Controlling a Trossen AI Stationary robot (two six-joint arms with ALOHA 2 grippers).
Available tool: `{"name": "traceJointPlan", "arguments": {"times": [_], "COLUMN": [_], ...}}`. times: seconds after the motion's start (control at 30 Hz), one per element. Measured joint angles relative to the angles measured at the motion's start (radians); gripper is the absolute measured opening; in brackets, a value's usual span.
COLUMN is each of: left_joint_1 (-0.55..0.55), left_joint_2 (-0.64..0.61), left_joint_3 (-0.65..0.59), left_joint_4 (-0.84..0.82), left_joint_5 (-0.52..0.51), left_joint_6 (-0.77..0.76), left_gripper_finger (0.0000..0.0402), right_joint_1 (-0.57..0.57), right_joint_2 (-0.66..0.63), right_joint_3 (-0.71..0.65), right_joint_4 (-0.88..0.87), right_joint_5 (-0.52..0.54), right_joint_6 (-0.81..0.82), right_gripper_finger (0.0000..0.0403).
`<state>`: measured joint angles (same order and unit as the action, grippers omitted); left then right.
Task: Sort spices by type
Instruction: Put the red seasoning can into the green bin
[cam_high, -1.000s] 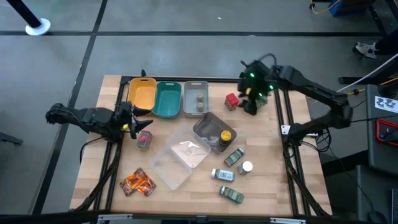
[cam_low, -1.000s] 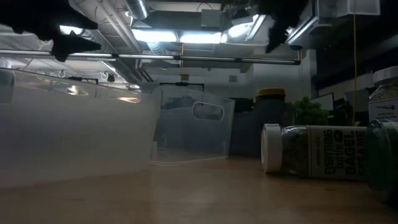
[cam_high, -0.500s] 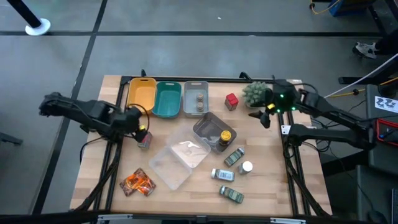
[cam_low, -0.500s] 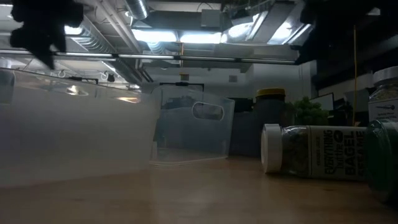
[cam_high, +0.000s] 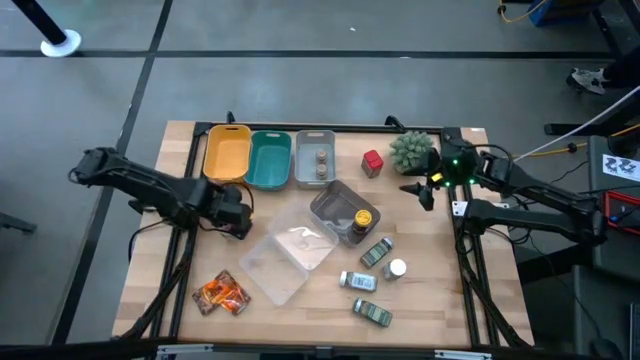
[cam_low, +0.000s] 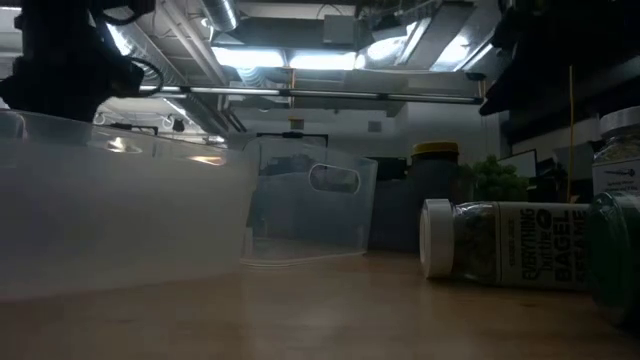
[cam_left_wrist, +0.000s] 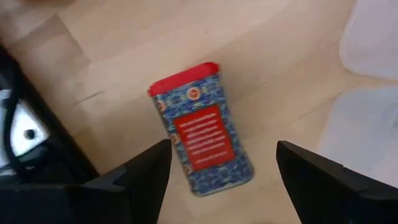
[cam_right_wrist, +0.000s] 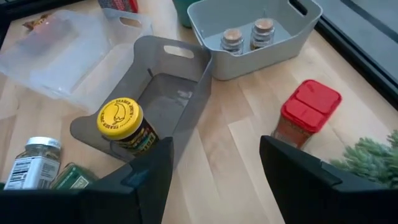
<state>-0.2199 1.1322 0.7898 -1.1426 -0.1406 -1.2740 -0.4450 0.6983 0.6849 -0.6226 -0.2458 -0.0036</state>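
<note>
The high view looks straight down on the whole table (cam_high: 440, 300). The low view sits at tabletop height, near a lying bottle (cam_low: 500, 245). The right wrist view shares the yellow-lidded jar (cam_right_wrist: 121, 118) with both; the left wrist view looks closely down on a tin (cam_left_wrist: 202, 140).

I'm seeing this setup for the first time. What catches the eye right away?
The left gripper hangs open directly over a red-lidded blue tin lying flat on the wood. Mid-table, a yellow-lidded jar sits inside a smoky clear tray, with two tiny brown jars in the grey bin behind.
</note>
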Motion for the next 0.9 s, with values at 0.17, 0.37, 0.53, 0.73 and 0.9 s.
{"name": "traceJointPlan", "arguments": {"times": [0.17, 0.37, 0.53, 0.73, 0.9], "left_joint_1": [0.0, 0.005, 0.034, 0.072, 0.095], "left_joint_2": [0.012, 0.012, 0.012, 0.011, 0.011], "left_joint_3": [-0.044, -0.12, -0.177, -0.213, -0.213], "left_joint_4": [0.014, 0.112, 0.181, 0.22, 0.221], "left_joint_5": [0.0, -0.003, -0.005, -0.007, -0.019], "left_joint_6": [-0.058, -0.063, -0.048, -0.005, 0.019], "left_gripper_finger": [0.0274, 0.0274, 0.0274, 0.0263, 0.0196], "right_joint_1": [0.0, 0.0, 0.0, 0.0, 0.0], "right_joint_2": [0.0, 0.0, 0.001, 0.012, 0.055], "right_joint_3": [-0.031, -0.054, -0.067, -0.068, -0.068], "right_joint_4": [0.035, 0.051, 0.053, 0.104, 0.232], "right_joint_5": [0.0, 0.0, -0.003, -0.009, -0.01], "right_joint_6": [0.0, 0.0, 0.0, 0.001, 0.005], "right_gripper_finger": [0.0239, 0.0239, 0.0239, 0.0239, 0.0239]}}
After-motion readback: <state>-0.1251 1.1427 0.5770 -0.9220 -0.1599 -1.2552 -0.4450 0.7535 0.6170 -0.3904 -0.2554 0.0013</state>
